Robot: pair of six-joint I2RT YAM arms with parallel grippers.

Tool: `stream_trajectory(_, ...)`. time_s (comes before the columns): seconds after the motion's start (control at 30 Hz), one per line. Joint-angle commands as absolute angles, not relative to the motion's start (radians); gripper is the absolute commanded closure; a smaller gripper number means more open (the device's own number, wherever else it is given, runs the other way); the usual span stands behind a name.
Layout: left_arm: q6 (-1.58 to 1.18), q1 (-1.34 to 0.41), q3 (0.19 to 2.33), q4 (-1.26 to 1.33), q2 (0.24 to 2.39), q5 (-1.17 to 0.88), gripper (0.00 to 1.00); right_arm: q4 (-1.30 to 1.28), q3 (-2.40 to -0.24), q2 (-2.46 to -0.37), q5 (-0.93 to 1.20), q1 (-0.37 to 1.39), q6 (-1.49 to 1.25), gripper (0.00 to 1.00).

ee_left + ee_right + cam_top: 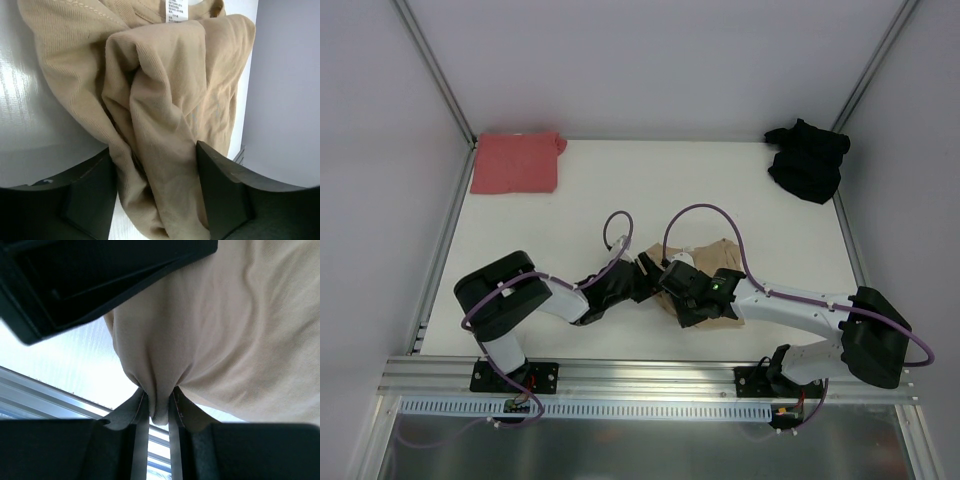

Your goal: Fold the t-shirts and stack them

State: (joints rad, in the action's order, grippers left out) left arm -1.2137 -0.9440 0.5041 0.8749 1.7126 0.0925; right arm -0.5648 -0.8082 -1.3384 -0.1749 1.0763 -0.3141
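Note:
The tan t-shirt (718,252) lies crumpled at the middle of the table, mostly under both grippers. My left gripper (650,270) stands open around a thick loose fold of the tan t-shirt (165,125), and the cloth fills the gap between the left gripper's (157,200) fingers. My right gripper (674,286) is shut on a pinched bunch of the tan t-shirt (225,325), lifting it; the nip shows in the right wrist view between the right gripper's (156,407) fingers. The salmon-red t-shirt (515,162) lies folded at the back left. The black t-shirt (808,158) sits bunched at the back right.
A metal rail (640,375) runs along the table's near edge, with both arm bases on it. Frame posts (435,70) rise at the back corners. The left gripper's black body (100,275) hangs close above the right gripper's fingers.

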Motion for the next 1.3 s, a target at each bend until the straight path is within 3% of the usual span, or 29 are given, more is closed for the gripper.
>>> stream_trajectory(0.0, -1.193, -0.959, 0.541, 0.923, 1.738, 0.123, 0.43, -0.561, -0.828, -1.328, -0.166, 1.081, -0.337, 0.89)
stream_trajectory(0.03, -1.193, -0.959, 0.545, 0.923, 1.741, 0.124, 0.47, -0.561, -0.827, -1.327, -0.166, 1.083, -0.339, 0.89)
stream_trajectory(0.37, -1.178, -0.959, 0.583, 0.902, 1.767, 0.124, 0.48, -0.546, -0.793, -1.301, -0.155, 1.083, -0.356, 0.89)
stream_trajectory(0.43, -1.172, -0.959, 0.587, 0.9, 1.769, 0.124, 0.56, -0.542, -0.792, -1.299, -0.152, 1.081, -0.359, 0.89)
stream_trajectory(0.47, -1.17, -0.959, 0.588, 0.9, 1.769, 0.124, 0.68, -0.541, -0.79, -1.301, -0.152, 1.083, -0.357, 0.89)
stream_trajectory(0.57, -1.163, -0.959, 0.597, 0.882, 1.766, 0.123, 0.86, -0.537, -0.785, -1.299, -0.15, 1.083, -0.359, 0.89)
stream_trajectory(0.6, -1.158, -0.959, 0.601, 0.87, 1.764, 0.124, 1.0, -0.534, -0.785, -1.299, -0.149, 1.083, -0.359, 0.89)
stream_trajectory(0.63, -1.155, -0.959, 0.609, 0.845, 1.763, 0.123, 1.0, -0.532, -0.784, -1.301, -0.147, 1.083, -0.357, 0.89)
stream_trajectory(0.73, -1.137, -0.959, 0.62, 0.812, 1.753, 0.123, 1.0, -0.531, -0.779, -1.296, -0.159, 1.085, -0.364, 0.53)
stream_trajectory(0.77, -1.132, -0.959, 0.623, 0.799, 1.744, 0.126, 1.0, -0.532, -0.779, -1.29, -0.16, 1.085, -0.365, 0.01)
stream_trajectory(1.27, -0.936, -0.942, 0.727, 0.402, 1.603, 0.198, 1.0, -0.75, -0.868, -0.939, -0.314, 1.086, -0.351, 0.0)
